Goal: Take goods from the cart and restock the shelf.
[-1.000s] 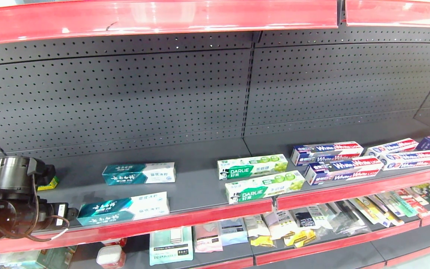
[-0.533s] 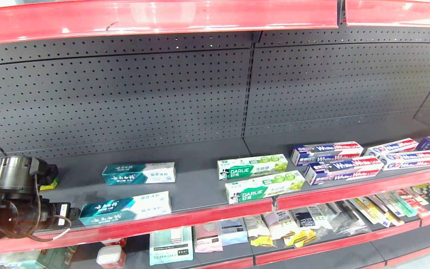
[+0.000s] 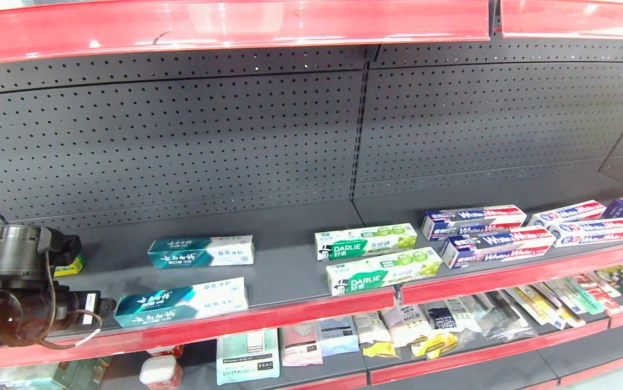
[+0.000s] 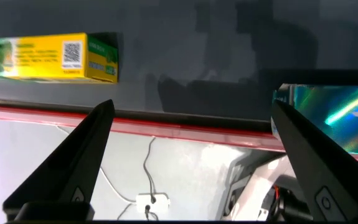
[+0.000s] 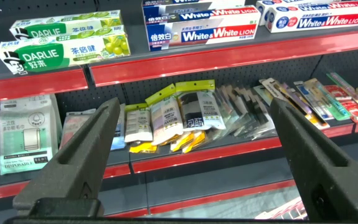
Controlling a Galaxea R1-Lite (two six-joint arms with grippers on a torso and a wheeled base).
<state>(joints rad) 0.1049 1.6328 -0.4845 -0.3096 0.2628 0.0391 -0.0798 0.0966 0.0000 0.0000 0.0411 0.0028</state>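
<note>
A teal-and-white toothpaste box lies at the front edge of the dark shelf, and a second teal box lies behind it. My left arm is at the shelf's left end, just left of the front box. In the left wrist view my left gripper is open and holds nothing, level with the red shelf lip, with the teal box's end to one side. My right gripper is open and holds nothing, hanging in front of the lower shelves.
A yellow-green box lies at the shelf's far left. Two green toothpaste boxes sit mid-shelf, with white, blue and red boxes to their right. Hanging packets fill the shelf below. A red-edged shelf overhangs above.
The front teal box slid slightly right and then stayed put. My left arm has drawn a little to the left, away from it.
</note>
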